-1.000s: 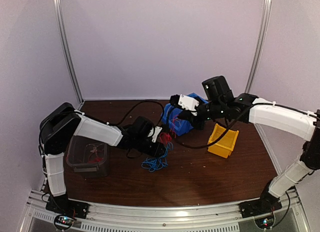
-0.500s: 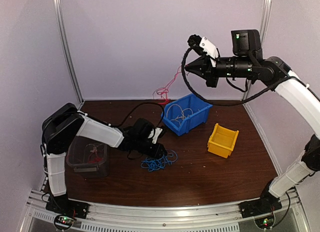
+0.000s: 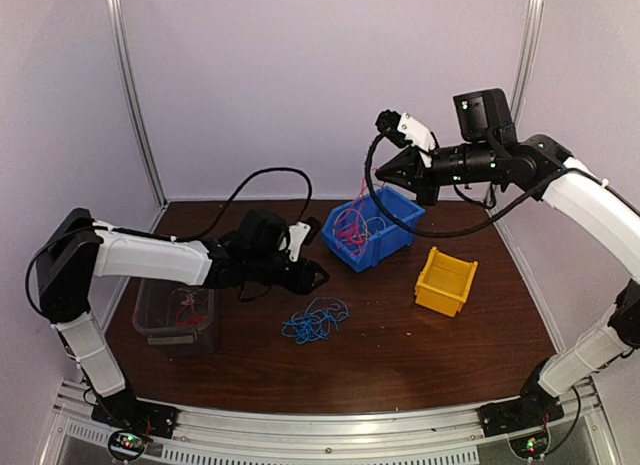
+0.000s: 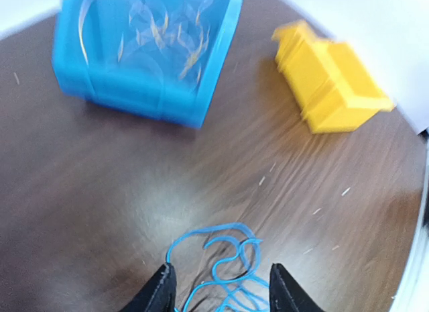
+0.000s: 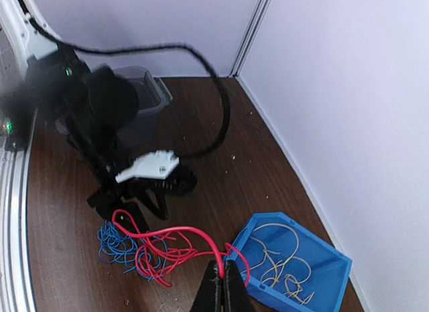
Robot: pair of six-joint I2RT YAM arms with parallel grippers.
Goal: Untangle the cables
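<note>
Red cable (image 3: 347, 222) pinched in shut right claw (image 3: 378, 173), held high; lower end dangling in air by blue bin (image 3: 395, 235) of pale strands. Blue cables (image 3: 315, 322) heaped on worktop (image 3: 400, 345), apart from red. Left claw (image 4: 221, 288) wide, empty, low nr heap. Step judged: red parted from blue, awaiting drop-off. Next: release spot to be chosen w/o re-tangling; blue heap then to be gripped.

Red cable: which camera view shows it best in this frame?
Right wrist view: the red cable is close and sharp, pinched in the shut right gripper, loops clearly visible. The top view shows only thin red strands at the blue bin; the left wrist view shows none of it.
</note>
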